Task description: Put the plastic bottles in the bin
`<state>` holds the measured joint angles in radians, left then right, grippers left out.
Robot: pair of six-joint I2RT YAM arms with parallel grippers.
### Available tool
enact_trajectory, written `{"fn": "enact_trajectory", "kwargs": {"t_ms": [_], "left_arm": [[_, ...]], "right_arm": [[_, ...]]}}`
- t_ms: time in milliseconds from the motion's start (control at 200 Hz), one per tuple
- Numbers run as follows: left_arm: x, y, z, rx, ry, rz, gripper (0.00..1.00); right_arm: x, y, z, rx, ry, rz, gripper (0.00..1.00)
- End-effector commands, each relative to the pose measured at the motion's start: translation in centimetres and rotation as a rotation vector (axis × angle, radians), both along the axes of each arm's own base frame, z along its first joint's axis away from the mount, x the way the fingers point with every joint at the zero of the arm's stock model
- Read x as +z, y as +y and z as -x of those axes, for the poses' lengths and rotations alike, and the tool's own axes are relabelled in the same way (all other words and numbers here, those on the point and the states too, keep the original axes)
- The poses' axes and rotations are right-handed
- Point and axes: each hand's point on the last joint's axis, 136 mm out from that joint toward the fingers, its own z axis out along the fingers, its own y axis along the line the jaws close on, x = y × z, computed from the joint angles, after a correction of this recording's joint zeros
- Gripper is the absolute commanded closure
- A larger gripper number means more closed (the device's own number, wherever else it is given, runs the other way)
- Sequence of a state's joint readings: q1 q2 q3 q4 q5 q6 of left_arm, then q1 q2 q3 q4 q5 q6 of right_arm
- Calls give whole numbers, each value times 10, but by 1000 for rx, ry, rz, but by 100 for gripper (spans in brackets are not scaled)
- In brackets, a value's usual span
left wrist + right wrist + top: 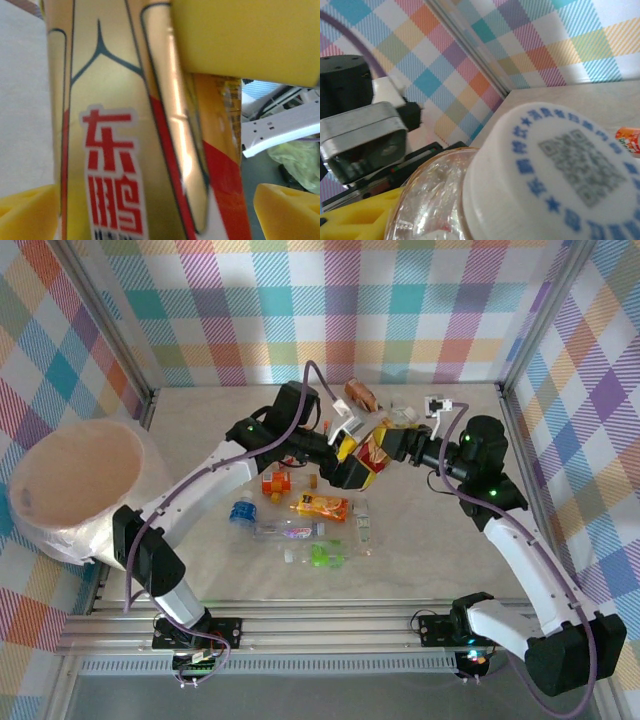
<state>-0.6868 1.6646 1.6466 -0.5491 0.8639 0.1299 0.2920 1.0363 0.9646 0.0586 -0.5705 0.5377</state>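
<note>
Bottle [372, 452] aloft, bottles [322, 507] strewn, bin [70, 540] left

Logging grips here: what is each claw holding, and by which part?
The right claw grips the gold-labelled bottle by its body, white cap toward its wrist. The left claw brackets the same bottle; it does not grip it yet.

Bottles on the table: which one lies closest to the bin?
The small blue bottle, leftmost of those lying there; every other bottle lies farther right, away from the bin.

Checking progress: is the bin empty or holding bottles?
Empty, as far as visible: the bin shows only its bare peach inside.
</note>
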Motion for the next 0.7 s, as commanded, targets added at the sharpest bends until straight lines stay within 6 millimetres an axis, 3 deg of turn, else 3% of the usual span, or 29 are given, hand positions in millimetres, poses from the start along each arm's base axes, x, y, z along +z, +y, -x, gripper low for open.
{"fn": "enact_trajectory", "kwargs": {"t_ms": [0,115,225,415,555,695], "left_arm": [[20,-3,19,-107,12,69,12],[22,-5,20,-121,29,83,29],[16,-4,15,-81,16,57,37],[6,7,-10,97,-74,-9,42],[1,33,-42,357,-187,-79,43],[9,88,-77,717,-323,-173,44]], "right_arm": [[28,9,18,88,-146,-30,42],[29,13,20,104,-161,-25,41],[29,13,19,105,-162,-30,38],[27,5,11,31,-138,-26,0],[23,-12,-3,-116,-131,-13,0],[3,-39,-26,-325,-55,22,0]]}}
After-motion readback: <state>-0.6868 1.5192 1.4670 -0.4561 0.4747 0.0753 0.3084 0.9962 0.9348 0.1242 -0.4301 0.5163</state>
